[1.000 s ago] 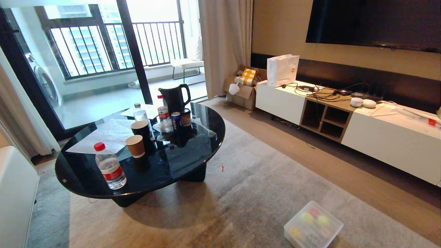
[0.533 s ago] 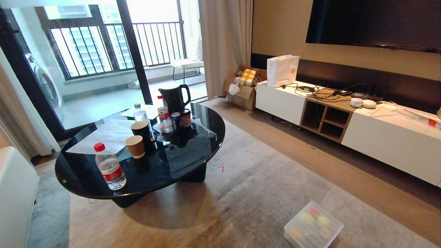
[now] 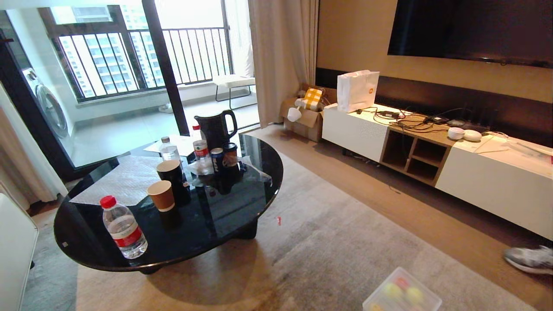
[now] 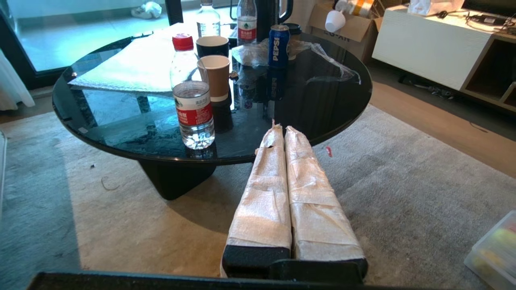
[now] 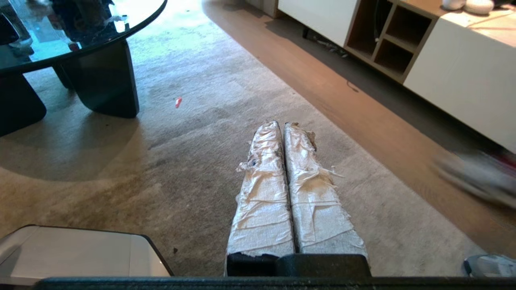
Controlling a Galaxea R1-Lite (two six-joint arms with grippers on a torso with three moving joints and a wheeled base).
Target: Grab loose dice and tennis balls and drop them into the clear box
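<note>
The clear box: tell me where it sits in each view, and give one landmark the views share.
Head view: the clear box is on the rug at the bottom edge, right of centre, cut off.
Left wrist view: only a corner of the box shows at the lower right edge.
Right wrist view: not in it.
Shared landmark: the round black table.

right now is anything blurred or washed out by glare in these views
Right wrist view: a grey sneaker at the edge is motion-smeared. Head view: the balcony window is blown out white. Left wrist view: the round black glass table mirrors the cups.
</note>
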